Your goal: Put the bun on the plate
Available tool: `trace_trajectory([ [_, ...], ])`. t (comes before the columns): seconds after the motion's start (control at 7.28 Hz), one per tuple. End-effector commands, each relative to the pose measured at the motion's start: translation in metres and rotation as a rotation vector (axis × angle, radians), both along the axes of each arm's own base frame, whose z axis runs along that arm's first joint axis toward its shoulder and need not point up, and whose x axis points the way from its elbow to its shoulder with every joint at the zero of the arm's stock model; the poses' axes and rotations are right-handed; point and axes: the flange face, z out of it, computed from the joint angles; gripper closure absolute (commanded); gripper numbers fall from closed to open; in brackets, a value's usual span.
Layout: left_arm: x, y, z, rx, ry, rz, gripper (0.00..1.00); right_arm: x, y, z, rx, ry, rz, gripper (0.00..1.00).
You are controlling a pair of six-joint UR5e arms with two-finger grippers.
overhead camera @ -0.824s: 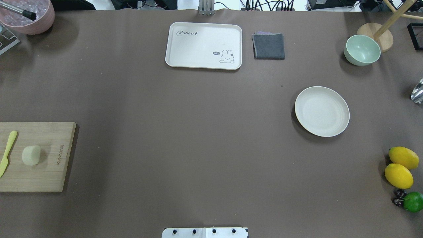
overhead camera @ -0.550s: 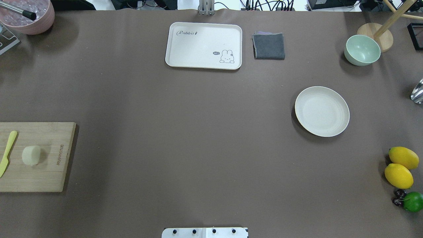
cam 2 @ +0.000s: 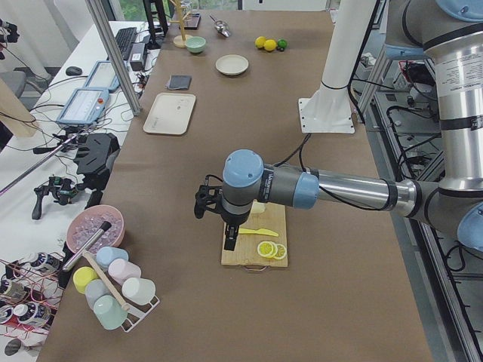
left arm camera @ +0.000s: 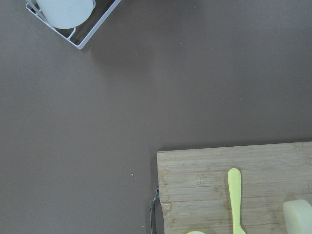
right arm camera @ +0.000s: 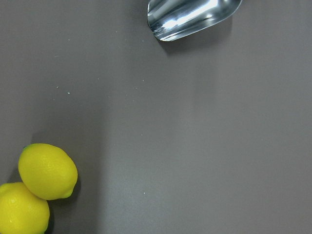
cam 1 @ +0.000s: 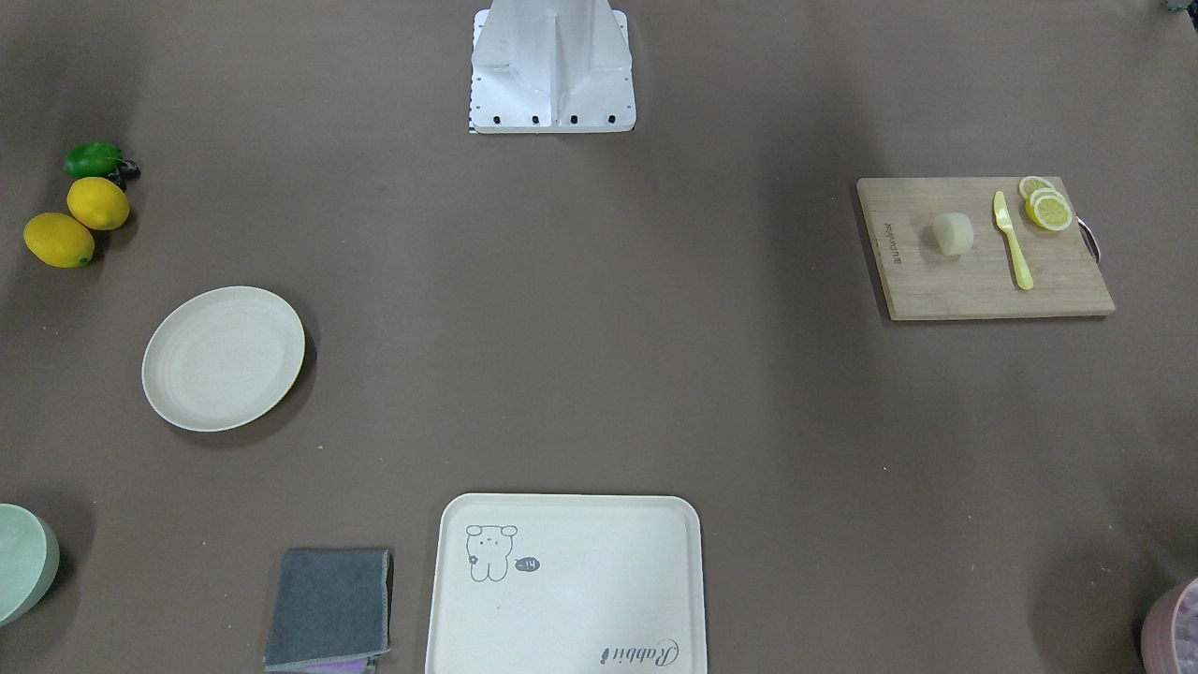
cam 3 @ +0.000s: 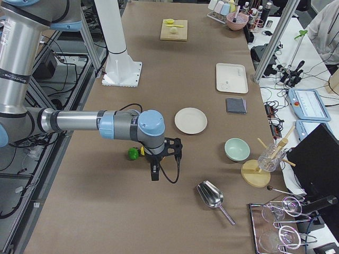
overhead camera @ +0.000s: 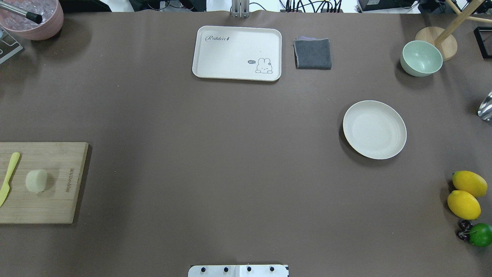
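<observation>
The bun (overhead camera: 36,180), a pale cream lump, lies on a wooden cutting board (overhead camera: 46,207) at the table's left edge; it also shows as the bun (cam 1: 954,233) and at the corner of the left wrist view as the bun (left arm camera: 298,216). The plate (overhead camera: 374,129), round and cream-white with nothing on it, sits far off on the right as the plate (cam 1: 223,358). My left gripper (cam 2: 230,235) hangs above the board's outer end. My right gripper (cam 3: 154,173) hangs near the lemons. Both show only in side views; both are wide open.
A yellow knife (overhead camera: 8,177) and lemon slices (cam 1: 1046,206) share the board. At the back are a cream tray (overhead camera: 236,53), a grey cloth (overhead camera: 313,53) and a green bowl (overhead camera: 421,58). Two lemons (overhead camera: 469,183) and a metal scoop (right arm camera: 190,17) lie at the right.
</observation>
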Motion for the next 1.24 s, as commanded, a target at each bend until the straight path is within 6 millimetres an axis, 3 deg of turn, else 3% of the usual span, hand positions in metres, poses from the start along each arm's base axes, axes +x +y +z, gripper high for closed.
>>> trace_trajectory([
  [0.0, -0.001, -0.024, -0.03, 0.075, 0.002, 0.001, 0.02, 0.009, -0.003, -0.005, 0.013, -0.005, 0.029, 0.0],
  [0.14, -0.002, -0.03, -0.033, 0.08, -0.004, -0.002, 0.02, 0.015, -0.011, -0.016, 0.062, -0.004, 0.041, 0.0],
  [0.41, -0.004, -0.059, -0.072, 0.224, 0.0, -0.006, 0.02, 0.018, -0.013, -0.024, 0.114, -0.013, 0.057, 0.0],
  [0.55, -0.002, -0.064, -0.077, 0.194, 0.021, -0.017, 0.02, 0.018, -0.017, -0.032, 0.18, -0.015, 0.057, 0.0],
  [0.82, 0.006, -0.056, -0.086, 0.196, 0.158, -0.01, 0.02, 0.011, -0.02, -0.041, 0.158, -0.114, 0.099, 0.0],
  [1.1, 0.016, -0.056, -0.1, 0.282, 0.2, 0.004, 0.02, -0.011, -0.028, -0.055, 0.098, -0.211, 0.141, 0.0],
])
